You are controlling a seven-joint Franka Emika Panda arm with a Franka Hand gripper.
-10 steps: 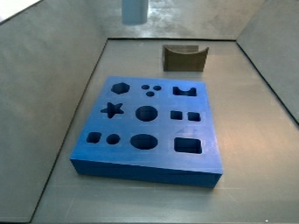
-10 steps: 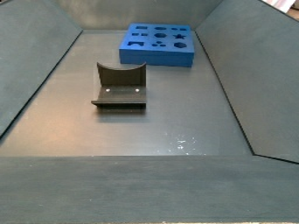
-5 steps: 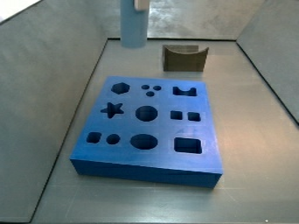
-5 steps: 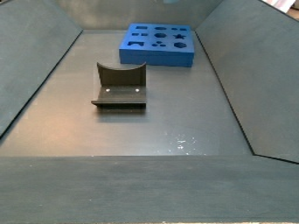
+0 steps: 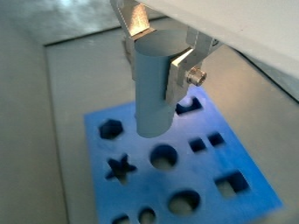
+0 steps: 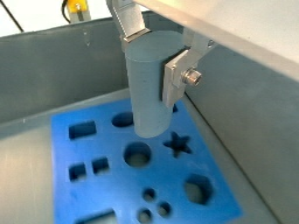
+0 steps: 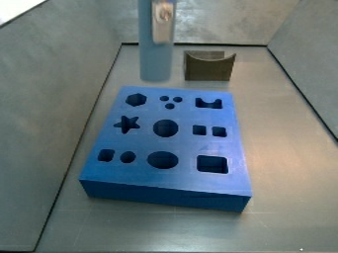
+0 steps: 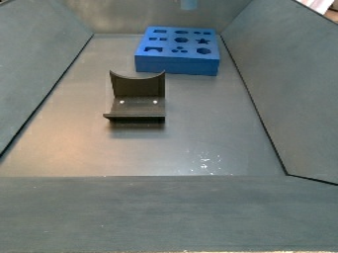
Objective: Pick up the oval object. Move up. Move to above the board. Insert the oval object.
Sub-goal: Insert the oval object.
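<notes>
My gripper [image 7: 158, 18] is shut on the oval object [image 7: 156, 54], a slim pale blue-grey peg held upright. The peg hangs in the air over the middle of the board [image 7: 185, 148], a thick bright blue slab with many shaped holes. Its lower end is clear of the board's top. In both wrist views the silver fingers clamp the peg's upper part [image 5: 156, 87] [image 6: 149, 96], with the gripper [image 5: 158, 57] [image 6: 152, 57] above the board [image 5: 205, 166] [image 6: 117, 184]. The board also shows far off in a side view [image 8: 181, 49].
The olive-brown fixture with a curved notch [image 7: 208, 65] stands on the floor behind the board, and it shows nearer in a side view [image 8: 136, 97]. Grey sloping walls enclose the floor on all sides.
The gripper with the peg has come down from the top edge of the side view towards the board's middle. The board and the fixture have not moved.
</notes>
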